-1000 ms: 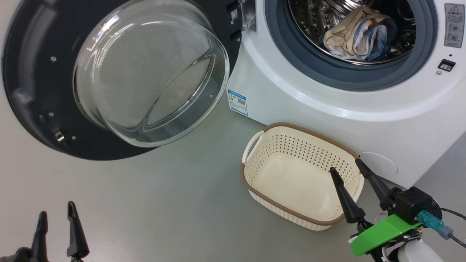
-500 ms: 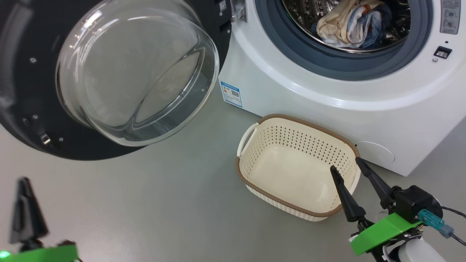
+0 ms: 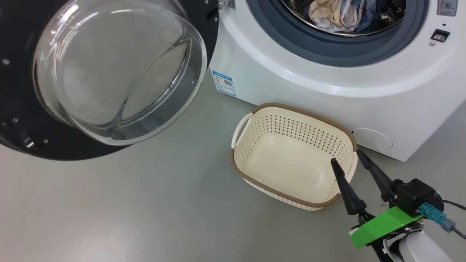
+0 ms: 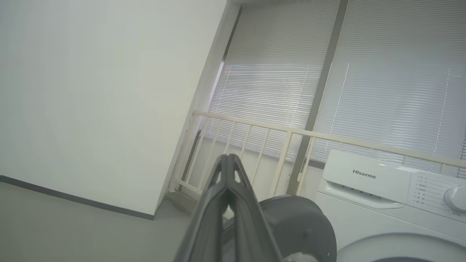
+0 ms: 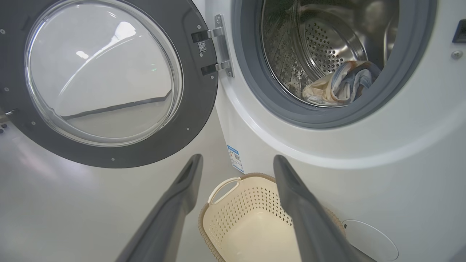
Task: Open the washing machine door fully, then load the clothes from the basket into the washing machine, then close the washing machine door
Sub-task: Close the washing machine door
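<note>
The washing machine [image 3: 327, 91] [image 5: 364, 171] [image 4: 382, 203] stands with its door [image 3: 109, 72] [image 5: 105, 80] [image 4: 298, 229] swung wide to the left. Cream and blue clothes [image 3: 338, 14] [image 5: 338, 89] lie inside the steel drum. On the floor in front sits the cream basket [image 3: 255, 123] [image 5: 218, 189], with nothing in it. My right gripper [image 3: 347, 158] [image 5: 236, 163] hovers open over the basket's near right corner, empty. In the left wrist view my left gripper [image 4: 227, 157] is shut on nothing, raised and pointing toward a wall and railing left of the machine.
Grey floor [image 3: 145, 203] spreads left of the basket and under the open door. A cream railing [image 4: 291, 134] and window blinds [image 4: 364, 72] stand behind the machine, with a white wall [image 4: 102, 91] to their left.
My left gripper has shut and left the head view's lower left. The head camera has tilted, so machine and basket sit higher in that view. The right gripper holds still.
</note>
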### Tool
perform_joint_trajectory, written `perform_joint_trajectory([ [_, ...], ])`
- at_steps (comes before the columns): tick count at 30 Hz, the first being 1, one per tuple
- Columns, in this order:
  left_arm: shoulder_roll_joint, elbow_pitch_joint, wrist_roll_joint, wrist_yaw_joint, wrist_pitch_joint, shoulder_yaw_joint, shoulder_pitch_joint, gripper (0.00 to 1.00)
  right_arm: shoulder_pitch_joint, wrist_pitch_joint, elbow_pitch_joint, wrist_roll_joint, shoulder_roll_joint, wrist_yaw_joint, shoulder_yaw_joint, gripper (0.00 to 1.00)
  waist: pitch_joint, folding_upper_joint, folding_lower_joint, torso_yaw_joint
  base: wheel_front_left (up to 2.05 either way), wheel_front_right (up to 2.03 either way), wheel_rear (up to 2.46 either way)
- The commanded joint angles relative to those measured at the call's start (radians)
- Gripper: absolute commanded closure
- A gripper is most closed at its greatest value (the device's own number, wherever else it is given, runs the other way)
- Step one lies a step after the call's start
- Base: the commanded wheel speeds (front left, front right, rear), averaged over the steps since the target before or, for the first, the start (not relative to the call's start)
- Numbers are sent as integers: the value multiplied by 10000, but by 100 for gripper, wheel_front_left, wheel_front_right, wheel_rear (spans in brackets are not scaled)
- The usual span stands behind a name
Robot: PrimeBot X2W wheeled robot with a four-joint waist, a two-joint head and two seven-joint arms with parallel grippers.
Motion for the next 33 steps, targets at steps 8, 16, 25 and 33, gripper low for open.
perform_joint_trajectory([
  [8,2749,2869,-2454,4,2309,501,-2613,100,-354,-82,-168,-66,-66,44,367,0,298,0,-1,14,0,0,0],
  [16,3829,5507,-3213,20,5555,-918,-4387,100,-559,-82,-108,-46,-279,44,620,0,700,0,-1,72,0,0,0],
  [25,4110,7452,-4055,300,8205,-1446,-5999,100,-873,-82,-76,-42,-565,44,991,0,1248,0,-1,-43,0,0,0],
  [33,4052,8424,-4540,510,9325,-1485,-6820,100,-1085,-82,-74,-60,-833,44,1095,0,1802,0,-1,-119,0,0,0],
])
